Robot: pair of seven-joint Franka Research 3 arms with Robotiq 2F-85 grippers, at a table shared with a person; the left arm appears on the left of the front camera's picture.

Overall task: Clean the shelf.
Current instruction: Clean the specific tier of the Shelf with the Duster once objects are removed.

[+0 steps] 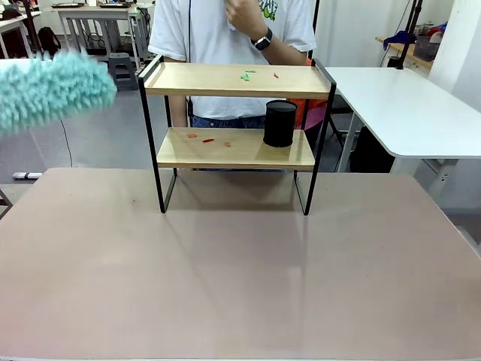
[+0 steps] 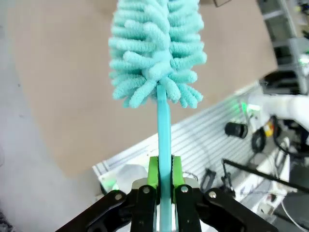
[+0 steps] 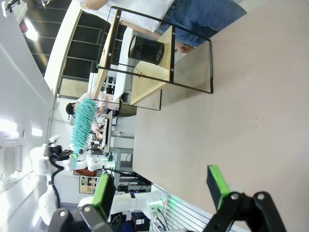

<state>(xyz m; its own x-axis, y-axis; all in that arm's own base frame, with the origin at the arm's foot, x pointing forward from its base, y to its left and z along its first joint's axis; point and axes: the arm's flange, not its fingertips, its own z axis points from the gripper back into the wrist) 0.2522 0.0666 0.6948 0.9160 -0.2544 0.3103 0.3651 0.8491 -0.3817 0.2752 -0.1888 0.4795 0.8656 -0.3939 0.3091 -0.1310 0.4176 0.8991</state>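
Both tiers of the shelf (image 1: pixel 195 79) hold scraps (image 1: pixel 248 74), so the left gripper (image 2: pixel 165 173), clamped on the duster (image 1: pixel 52 90), should sweep gently around the cup (image 1: pixel 279 124); the right gripper (image 3: pixel 160 183) gapes.

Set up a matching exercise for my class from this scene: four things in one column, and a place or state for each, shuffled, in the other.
Things:
1. teal duster
2. black cylinder
3. green scraps
4. right pincer

Places or states:
a. on the top tier of the shelf
b. open, holding nothing
c. clamped by its handle in the left pincer
d. standing on the bottom tier of the shelf

Pairs: 1-c, 2-d, 3-a, 4-b.
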